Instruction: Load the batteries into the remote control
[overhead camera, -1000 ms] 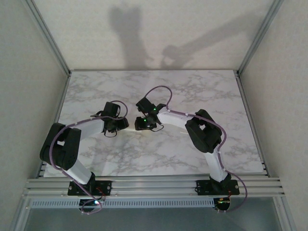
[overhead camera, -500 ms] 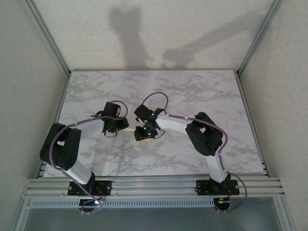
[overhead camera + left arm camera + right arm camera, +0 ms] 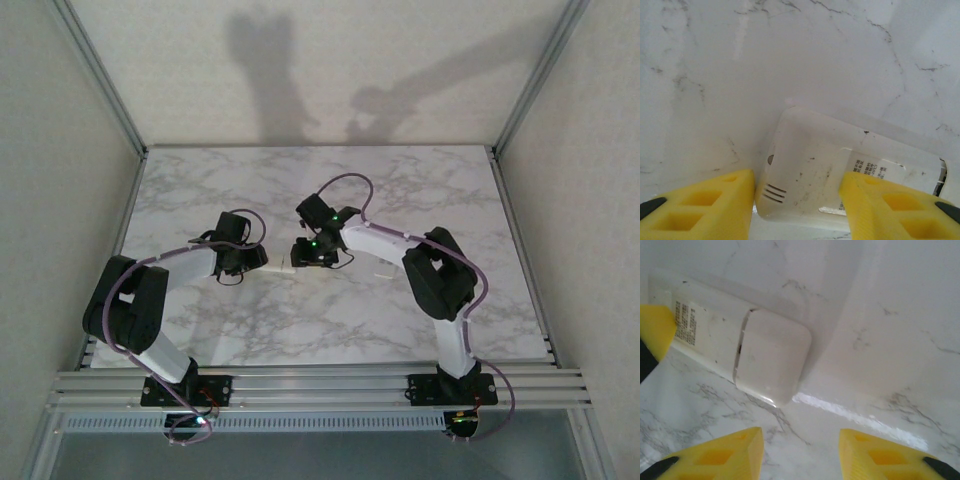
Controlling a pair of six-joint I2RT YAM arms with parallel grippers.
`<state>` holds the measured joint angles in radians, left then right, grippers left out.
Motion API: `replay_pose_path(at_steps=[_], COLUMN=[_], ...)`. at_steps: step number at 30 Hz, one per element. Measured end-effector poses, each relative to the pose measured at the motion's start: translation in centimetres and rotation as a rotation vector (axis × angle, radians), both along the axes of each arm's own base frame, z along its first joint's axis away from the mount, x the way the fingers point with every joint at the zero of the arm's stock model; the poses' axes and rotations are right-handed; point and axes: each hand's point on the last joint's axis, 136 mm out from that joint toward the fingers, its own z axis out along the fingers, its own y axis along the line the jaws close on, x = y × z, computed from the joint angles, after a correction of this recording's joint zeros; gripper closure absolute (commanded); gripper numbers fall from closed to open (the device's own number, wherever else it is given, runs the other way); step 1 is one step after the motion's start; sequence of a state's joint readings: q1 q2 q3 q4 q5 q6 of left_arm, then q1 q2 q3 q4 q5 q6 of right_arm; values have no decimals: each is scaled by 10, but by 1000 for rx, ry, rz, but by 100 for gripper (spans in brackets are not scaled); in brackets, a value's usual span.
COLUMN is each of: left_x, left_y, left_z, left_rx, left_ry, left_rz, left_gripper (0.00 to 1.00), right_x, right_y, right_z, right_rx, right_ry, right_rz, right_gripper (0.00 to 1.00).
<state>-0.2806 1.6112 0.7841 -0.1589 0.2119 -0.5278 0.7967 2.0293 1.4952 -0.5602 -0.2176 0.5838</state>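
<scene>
Inside left tool (image 3: 796, 200), white remote (image 3: 810, 160) gripped, right tool (image 3: 800, 440) near

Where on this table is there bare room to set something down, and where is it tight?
The table is bare along the back wall, right of the right arm, and at the near middle by the rail. Crowded mid-table: the left tool holds the remote, the right tool beside it.
</scene>
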Motion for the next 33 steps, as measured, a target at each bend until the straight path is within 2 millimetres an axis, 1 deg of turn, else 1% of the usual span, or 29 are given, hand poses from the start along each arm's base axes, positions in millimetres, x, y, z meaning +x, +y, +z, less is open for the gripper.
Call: replay_pose_path(at_steps=[6,10,14,15,16,22,26,28,30,33], left_x=[0,0,1,1,1,1,1,1,1,1], left_y=[0,0,0,0,0,-1,-2,-2,-3,-10], left_z=[0,0,0,-1,-1,0,0,0,0,5], left_rx=[1,0,1,2,2,3,8,13,19,27], left_ry=[1,1,2,2,3,2,0,-2,-8,-32], left_rz=[-1,-1,-1,-3,-3,-5,-7,-8,-4,-21], left_gripper=[50,50,50,50,50,50,50,46,34,22], right_x=[5,4,5,6,5,4,3,3,3,2], right_y=[9,12,18,19,20,26,30,31,32,31], right_z=[-16,-27,-25,-25,-26,-25,-26,-25,-25,-22], right_rx=[-5,-12,-2,-4,-6,-28,-25,-18,-14,-10], right_ry=[26,51,56,57,60,77,91,100,101,57], right_rz=[0,2,9,10,12,25,25,20,13,22], right_gripper=[57,61,64,67,68,69,67,65,58,52])
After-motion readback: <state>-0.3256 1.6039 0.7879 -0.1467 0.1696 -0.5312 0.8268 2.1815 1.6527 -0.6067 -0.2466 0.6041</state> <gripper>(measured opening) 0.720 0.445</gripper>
